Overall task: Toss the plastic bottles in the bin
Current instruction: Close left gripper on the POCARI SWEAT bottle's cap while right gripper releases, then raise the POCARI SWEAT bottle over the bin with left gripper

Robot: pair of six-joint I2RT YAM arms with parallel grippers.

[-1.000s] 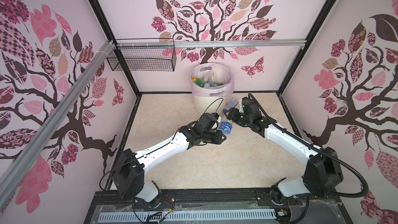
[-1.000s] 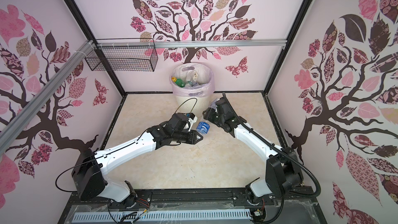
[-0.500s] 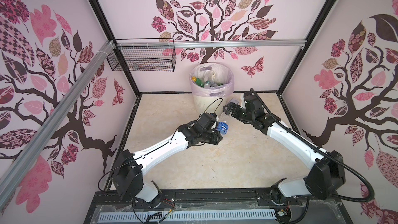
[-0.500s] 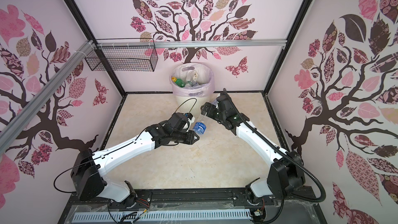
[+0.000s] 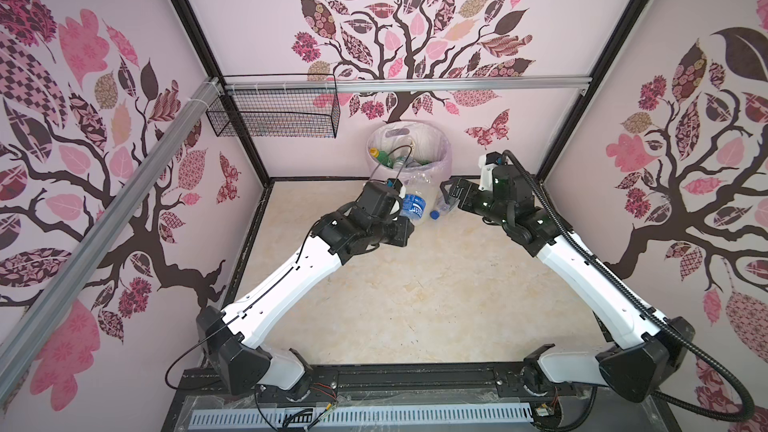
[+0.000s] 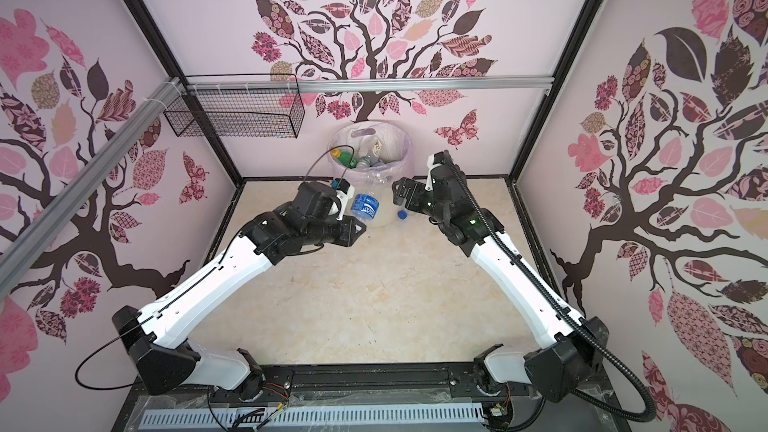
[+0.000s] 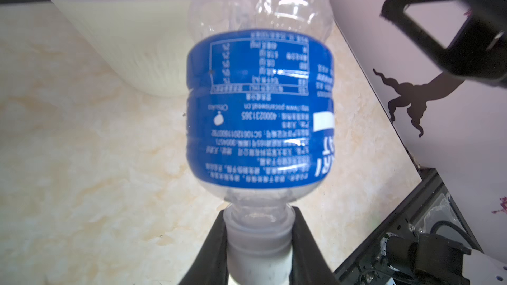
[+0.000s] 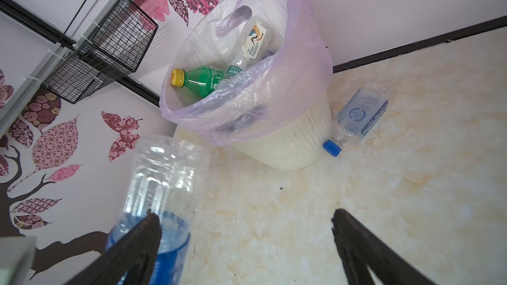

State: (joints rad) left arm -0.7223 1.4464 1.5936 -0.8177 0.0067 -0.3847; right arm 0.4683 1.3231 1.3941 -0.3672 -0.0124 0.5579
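Several plastic bottles [image 5: 401, 160] are lying inside the bin [image 8: 288, 146], within its pale pink bag; a green bottle [image 8: 204, 79] with a yellow cap and a clear bird-labelled bottle [image 8: 253, 39] are showing on top. A black wire basket [image 5: 274, 118] is hanging on the back wall. The cream marbled table [image 5: 415, 284] is sitting between walls printed with pink-leaved trees. The left gripper [image 7: 259, 223] is clamping a blue-labelled bottle [image 7: 259, 105] by its capped neck, with the base pointing toward the bin. The right gripper [image 8: 245, 213] is hanging spread wide, gripping nothing. A pale-labelled bottle [image 8: 362, 113] is lying on its side just beside the bin, with its blue cap pointing frontward.
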